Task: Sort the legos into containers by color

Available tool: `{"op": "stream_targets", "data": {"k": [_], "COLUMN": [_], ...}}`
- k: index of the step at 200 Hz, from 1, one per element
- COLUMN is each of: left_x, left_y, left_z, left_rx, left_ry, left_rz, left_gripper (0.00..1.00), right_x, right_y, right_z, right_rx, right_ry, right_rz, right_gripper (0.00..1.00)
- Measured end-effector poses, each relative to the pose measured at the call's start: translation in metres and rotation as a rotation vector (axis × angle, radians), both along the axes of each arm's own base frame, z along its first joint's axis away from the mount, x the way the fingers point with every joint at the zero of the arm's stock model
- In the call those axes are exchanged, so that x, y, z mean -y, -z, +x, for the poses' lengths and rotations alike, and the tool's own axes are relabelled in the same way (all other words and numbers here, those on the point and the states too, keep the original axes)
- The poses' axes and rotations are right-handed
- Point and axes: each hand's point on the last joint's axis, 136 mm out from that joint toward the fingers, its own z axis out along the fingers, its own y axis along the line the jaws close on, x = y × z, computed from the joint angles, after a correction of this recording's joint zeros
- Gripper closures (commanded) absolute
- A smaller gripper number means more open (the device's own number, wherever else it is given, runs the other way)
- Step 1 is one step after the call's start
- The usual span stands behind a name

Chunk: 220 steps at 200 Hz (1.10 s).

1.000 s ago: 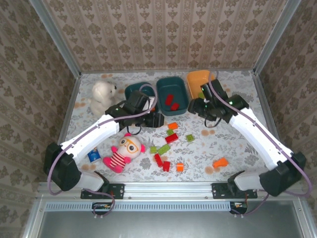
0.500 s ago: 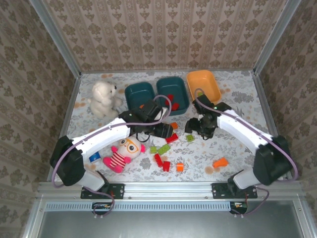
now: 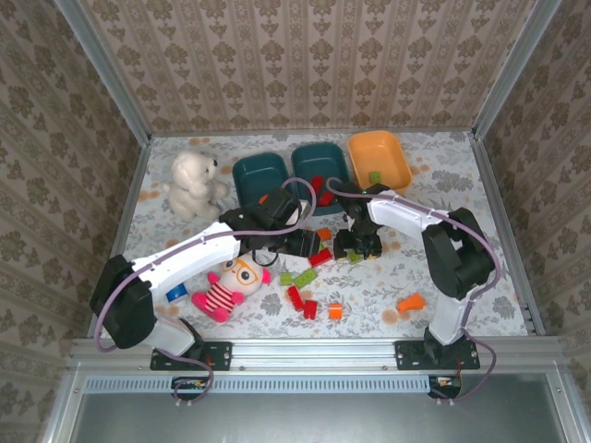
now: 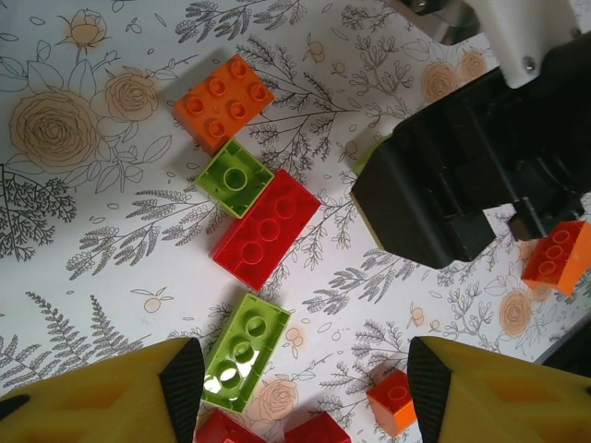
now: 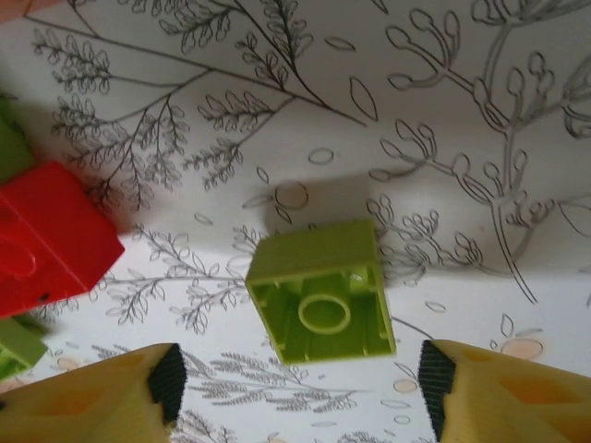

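Since the earlier frame the right arm has swung back from the orange bin [image 3: 392,157] to the middle of the table [image 3: 443,185]. The left arm has edged rightward.

Right gripper [image 5: 297,392]: jaws apart, straddling an upturned lime brick [image 5: 321,291], fingers clear of it. A red brick [image 5: 46,235] lies just to its left.

Left gripper [image 4: 305,378]: jaws wide, nothing between them, hanging over that red brick. A small lime square [image 4: 234,177] touches the red brick, with an orange brick [image 4: 222,101] just beyond.

The middle teal bin [image 3: 319,152] holds red pieces [image 3: 319,185]. The orange bin holds one lime piece [image 3: 374,177].
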Motion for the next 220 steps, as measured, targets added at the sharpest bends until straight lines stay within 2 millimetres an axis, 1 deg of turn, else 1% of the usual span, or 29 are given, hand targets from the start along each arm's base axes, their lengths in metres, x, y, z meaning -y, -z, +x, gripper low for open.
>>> {"op": "stream_targets", "data": {"k": [34,47,76,104,117,125,138,152,164,180,191,199,211,220], "left_x": [0.000,0.000,0.000,-0.001,-0.003,-0.004,-0.008,-0.012,-0.015,-0.018,-0.017,-0.016,-0.014,-0.012], "left_y": [0.000,0.000,0.000,0.000,-0.001,-0.002,-0.004,-0.008,-0.013,-0.025,-0.035,-0.041,-0.048,-0.051], "left_z": [0.000,0.001,0.001,0.002,0.004,0.006,0.012,0.022,0.033,0.047,0.057,0.064,0.075,0.082], "left_rx": [-0.002,0.000,0.001,0.000,-0.003,-0.004,-0.005,-0.003,0.004,0.023,0.039,0.048,0.061,0.067], "left_ry": [-0.008,-0.009,-0.010,-0.019,-0.031,-0.042,-0.070,-0.107,-0.142,-0.176,-0.197,-0.207,-0.219,-0.228], "left_rz": [-0.002,-0.002,-0.002,-0.002,-0.005,-0.009,-0.019,-0.033,-0.053,-0.085,-0.113,-0.133,-0.156,-0.169], "left_gripper": [0.37,0.37,0.37,0.37,0.37,0.37,0.36,0.37,0.37,0.37,0.37,0.37,0.37,0.37], "right_x": [0.003,0.004,0.006,0.008,0.011,0.013,0.018,0.027,0.039,0.057,0.070,0.078,0.091,0.099], "right_y": [0.015,0.018,0.022,0.018,0.009,-0.002,-0.029,-0.064,-0.095,-0.122,-0.132,-0.134,-0.130,-0.122], "right_z": [0.005,0.007,0.010,0.015,0.019,0.026,0.045,0.077,0.108,0.140,0.160,0.175,0.197,0.213], "right_rx": [-0.023,-0.025,-0.024,-0.001,0.024,0.051,0.123,0.232,0.328,0.416,0.451,0.469,0.476,0.474], "right_ry": [-0.013,-0.015,-0.017,-0.014,-0.007,0.006,0.044,0.105,0.169,0.250,0.306,0.345,0.400,0.437], "right_rz": [-0.052,-0.065,-0.086,-0.102,-0.108,-0.102,-0.079,-0.048,-0.026,-0.017,-0.019,-0.019,-0.023,-0.026], "right_gripper": [0.43,0.49,0.66,0.71,0.73,0.73,0.75,0.76,0.76,0.77,0.77,0.77,0.76,0.77]}}
